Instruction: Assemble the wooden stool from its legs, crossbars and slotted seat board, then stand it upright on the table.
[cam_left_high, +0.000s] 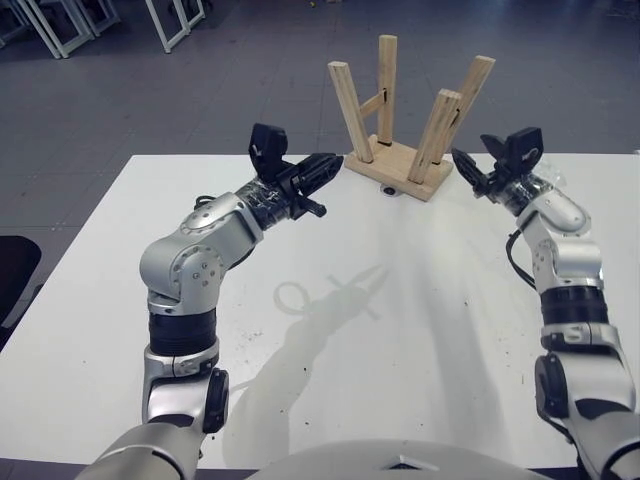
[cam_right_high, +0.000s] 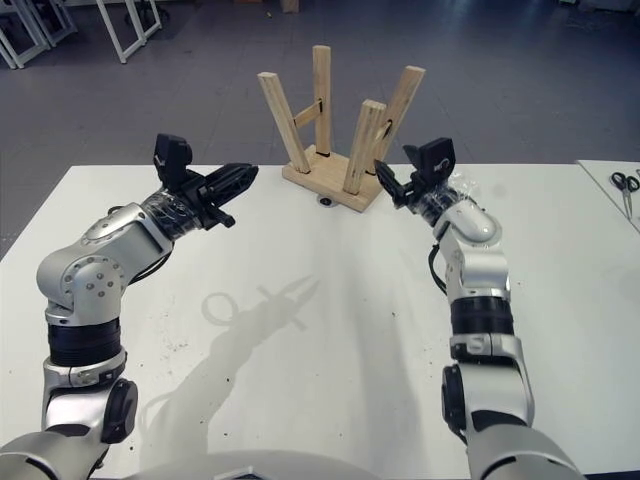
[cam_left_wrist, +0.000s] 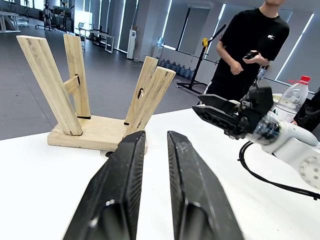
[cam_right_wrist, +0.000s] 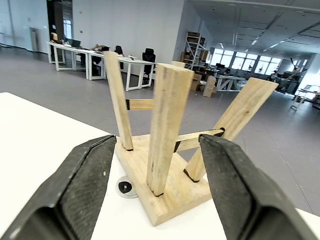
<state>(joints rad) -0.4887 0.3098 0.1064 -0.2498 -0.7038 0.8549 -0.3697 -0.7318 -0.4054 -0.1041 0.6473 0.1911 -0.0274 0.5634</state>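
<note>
The wooden stool (cam_left_high: 400, 172) lies upside down at the table's far edge, its seat board flat on the table and its legs (cam_left_high: 352, 112) pointing up, joined by crossbars (cam_right_wrist: 192, 141). My left gripper (cam_left_high: 330, 165) hovers just left of the seat board, with a narrow gap between its fingers (cam_left_wrist: 127, 165) and nothing held. On the stool's right side my right gripper (cam_left_high: 468, 170) stands wide open, pointing at the nearest leg (cam_right_wrist: 167, 125) without touching it.
A small black-and-white disc (cam_right_wrist: 126, 187) lies by the seat board's near edge. A plastic bottle (cam_left_wrist: 292, 97) stands behind my right wrist. Scissors (cam_right_high: 625, 182) lie on a separate table at the far right. The white table (cam_left_high: 330, 360) stretches wide toward me.
</note>
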